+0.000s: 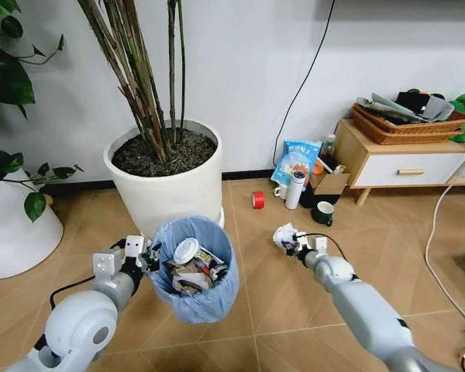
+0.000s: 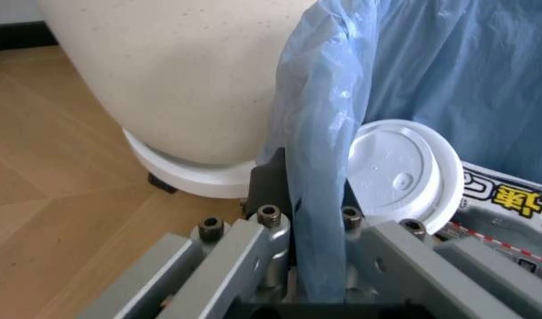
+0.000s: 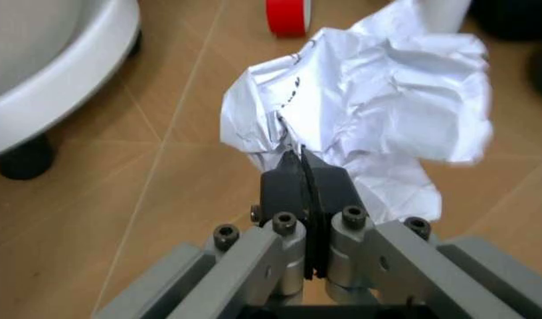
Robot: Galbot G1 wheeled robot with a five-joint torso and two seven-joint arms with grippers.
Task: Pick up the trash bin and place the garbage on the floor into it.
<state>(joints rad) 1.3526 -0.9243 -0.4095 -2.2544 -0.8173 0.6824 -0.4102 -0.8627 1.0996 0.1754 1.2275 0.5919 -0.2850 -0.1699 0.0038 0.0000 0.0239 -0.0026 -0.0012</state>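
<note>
Nearest the head camera: two rounded grey-white forearms, one at each lower corner. Left pincer (image 1: 143,256) clamped on the rim of the trash bin (image 1: 195,302), fingers closed tight over a pleat of the crinkly light blue plastic liner (image 2: 317,199), as confirmed in the left wrist view. Bin small and round, held upright with mouth facing up, just in front of the large white plant pot (image 1: 167,190). Bin well filled: a white plastic cup lid (image 2: 404,176), disc-shaped and ribbed, tilted against the inner wall near the clamped rim; beneath it printed packaging and crushed scraps, not individually identifiable.

Right pincer (image 1: 294,242) closed on a crumpled white paper wad (image 3: 368,126), dark finger pads pressed together on a lower fold of the sheet. Wad irregular, sharply creased, matte, with faint dark markings; positioned to the right of the bin, apart from it, over the floor (image 1: 263,294). No contact between wad and floor.

Floor of light brown tiles, grid pattern. Beyond the wad: a red tape roll (image 1: 258,200), a white bottle (image 1: 294,190) standing upright, a dark mug (image 1: 322,213), and a blue-white bag (image 1: 296,163) leaning near a low wooden cabinet (image 1: 399,159) carrying a woven basket (image 1: 407,124).
</note>
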